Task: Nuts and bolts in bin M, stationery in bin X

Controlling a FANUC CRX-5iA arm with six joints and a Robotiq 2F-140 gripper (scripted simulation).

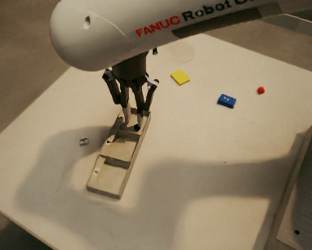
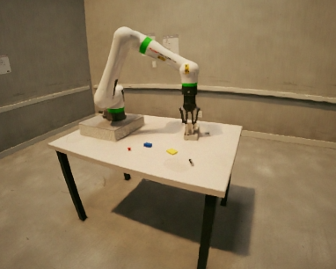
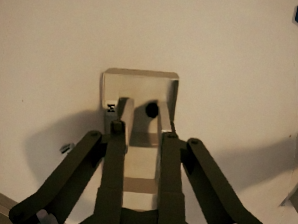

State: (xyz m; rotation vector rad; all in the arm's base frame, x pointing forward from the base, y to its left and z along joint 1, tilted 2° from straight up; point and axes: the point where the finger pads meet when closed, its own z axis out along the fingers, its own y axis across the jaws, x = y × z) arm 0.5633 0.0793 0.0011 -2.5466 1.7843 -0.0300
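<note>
My gripper (image 1: 132, 124) (image 2: 191, 129) (image 3: 146, 111) points down into the bin marked M (image 1: 147, 123) (image 3: 145, 84), fingers parted a little. A black nut (image 1: 136, 127) (image 3: 152, 110) is close by the right finger in the wrist view, with a gap to the left finger. The bin marked X (image 1: 108, 180) looks empty. A small silver-and-black piece (image 1: 84, 141) (image 2: 207, 133) (image 3: 66, 148) lies beside the bins. A yellow pad (image 1: 180, 77) (image 2: 171, 151), a blue block (image 1: 227, 100) (image 2: 148, 144) and a black stick-like piece (image 2: 191, 163) lie on the table.
A middle bin (image 1: 120, 149) stands between M and X, in one row. A small red piece (image 1: 260, 90) (image 2: 129, 149) lies past the blue block. The robot's grey base block (image 2: 113, 128) stands at the table's other end.
</note>
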